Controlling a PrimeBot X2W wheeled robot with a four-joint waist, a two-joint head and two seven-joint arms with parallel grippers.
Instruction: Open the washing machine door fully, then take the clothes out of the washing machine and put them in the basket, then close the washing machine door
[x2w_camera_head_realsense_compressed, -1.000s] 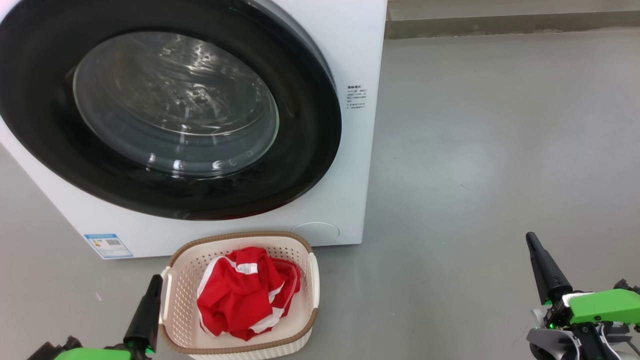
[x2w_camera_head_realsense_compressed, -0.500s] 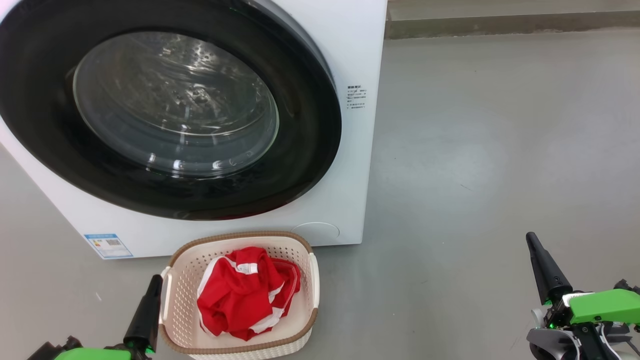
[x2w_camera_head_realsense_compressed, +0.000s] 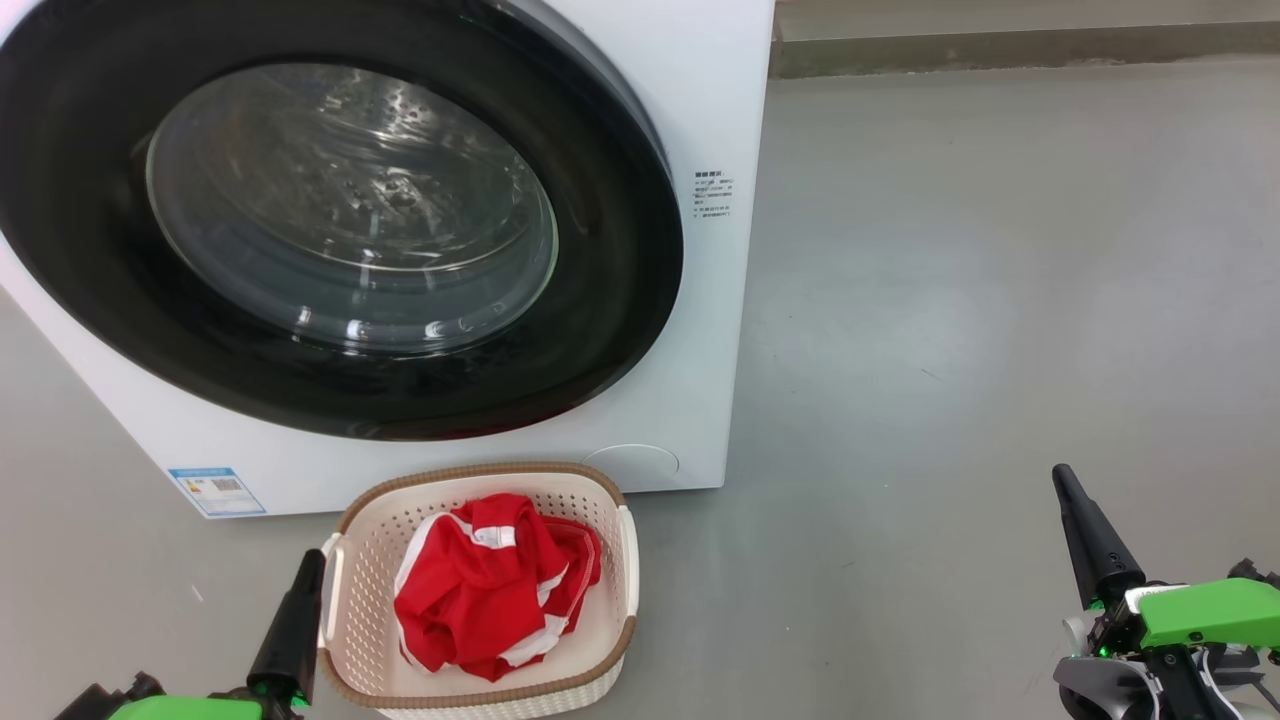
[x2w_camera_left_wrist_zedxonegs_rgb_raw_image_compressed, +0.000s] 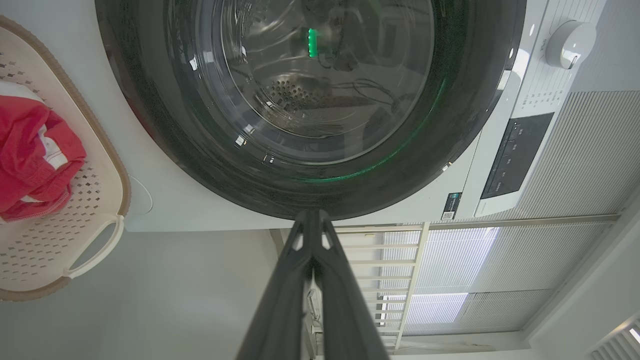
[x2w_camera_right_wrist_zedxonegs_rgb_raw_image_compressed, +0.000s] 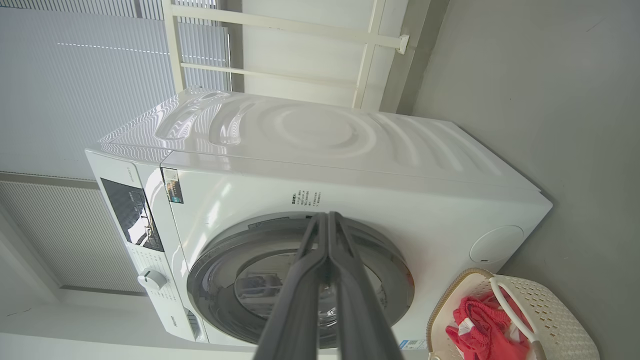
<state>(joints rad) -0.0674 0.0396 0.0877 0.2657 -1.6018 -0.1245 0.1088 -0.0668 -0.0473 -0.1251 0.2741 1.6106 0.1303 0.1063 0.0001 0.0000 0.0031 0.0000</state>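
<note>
red clothes (x2w_camera_head_realsense_compressed: 490, 585) looked soft, light; lay bunched in basket (x2w_camera_head_realsense_compressed: 480, 472) just beside left pincer (x2w_camera_head_realsense_compressed: 313, 560); best pinched at raised fold. washing machine door (x2w_camera_head_realsense_compressed: 620, 300) glossy, stiff, sat shut ahead. both pincers closed, empty; right pincer (x2w_camera_head_realsense_compressed: 1064, 483) well apart.

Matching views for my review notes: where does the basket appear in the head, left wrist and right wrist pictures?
Head view: basket at the bottom, left of centre, below the washing machine door.
Left wrist view: basket at the left edge, cut off by the frame.
Right wrist view: basket in the lower right corner.
Shared landmark: the black-rimmed washing machine door, next to the basket in all three.
</note>
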